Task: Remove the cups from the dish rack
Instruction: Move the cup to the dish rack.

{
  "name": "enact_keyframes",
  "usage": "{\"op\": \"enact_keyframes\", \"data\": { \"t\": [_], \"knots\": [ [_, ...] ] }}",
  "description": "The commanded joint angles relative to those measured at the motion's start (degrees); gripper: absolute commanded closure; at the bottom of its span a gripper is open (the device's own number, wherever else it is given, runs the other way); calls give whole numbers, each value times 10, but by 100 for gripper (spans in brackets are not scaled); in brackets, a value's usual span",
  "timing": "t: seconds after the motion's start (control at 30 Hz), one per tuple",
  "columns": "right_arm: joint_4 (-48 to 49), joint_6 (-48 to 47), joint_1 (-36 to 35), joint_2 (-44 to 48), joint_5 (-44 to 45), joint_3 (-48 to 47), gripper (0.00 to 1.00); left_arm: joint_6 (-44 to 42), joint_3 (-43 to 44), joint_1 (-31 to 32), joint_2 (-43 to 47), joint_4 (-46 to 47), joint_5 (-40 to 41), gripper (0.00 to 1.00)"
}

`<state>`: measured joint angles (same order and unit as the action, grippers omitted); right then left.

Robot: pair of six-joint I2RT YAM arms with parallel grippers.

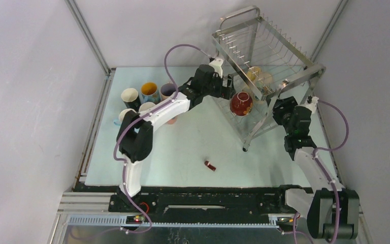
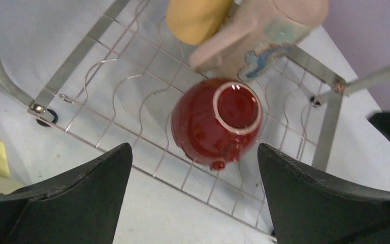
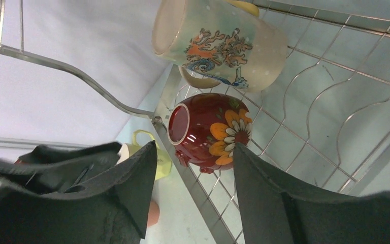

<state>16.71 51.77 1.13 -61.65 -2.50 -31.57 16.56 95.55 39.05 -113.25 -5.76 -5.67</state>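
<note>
**Top view.** Dish rack point(image 1: 269, 61): far right of the table point(image 1: 193, 147). Dark red mug point(image 1: 241, 104): on its lower tier. Several cups point(image 1: 150, 92): grouped on the table at far left. My left tool point(image 1: 229, 89) and right tool point(image 1: 280, 108): flanking the rack's near end.

**Left wrist.** Left tool spread wide, gripping nothing. The dark red mug lies on its side on the wires ahead, with a yellow mug point(image 2: 198, 18) beyond.

**Right wrist.** Right tool parted, empty. Cream dragon mug point(image 3: 223, 43): above the dark red mug.

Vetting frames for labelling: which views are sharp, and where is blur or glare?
Top external: evenly lit, sharp, glints on the dish rack. Left wrist: dark red mug crisp, glare inside; cream mug above it blurred. Right wrist: both mugs sharp.
</note>
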Motion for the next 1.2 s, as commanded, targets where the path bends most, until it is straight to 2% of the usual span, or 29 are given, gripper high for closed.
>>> {"op": "enact_keyframes", "data": {
  "t": [0.0, 0.17, 0.37, 0.63, 0.93, 1.17],
  "knots": [
    [-60, 4, 7, 47, 18, -21, 38, 42, 92, -10, -64, -19, 29, 0],
    [-72, -3, 8, 68, 10, -21, 41, 85, 188, -14, -134, -35, 24, 3],
    [-64, -7, 18, 71, -6, -21, 42, 130, 284, -14, -202, -54, -12, 12],
    [-46, -9, 26, 51, -23, -21, 43, 184, 291, -11, -233, -31, -51, 37],
    [-47, -19, 27, 34, -28, -33, 43, 213, 285, -2, -243, -27, -84, 47],
    [-35, -22, 31, 17, -31, -36, 43, 224, 231, 10, -211, -8, -99, 51]
  ]
}}
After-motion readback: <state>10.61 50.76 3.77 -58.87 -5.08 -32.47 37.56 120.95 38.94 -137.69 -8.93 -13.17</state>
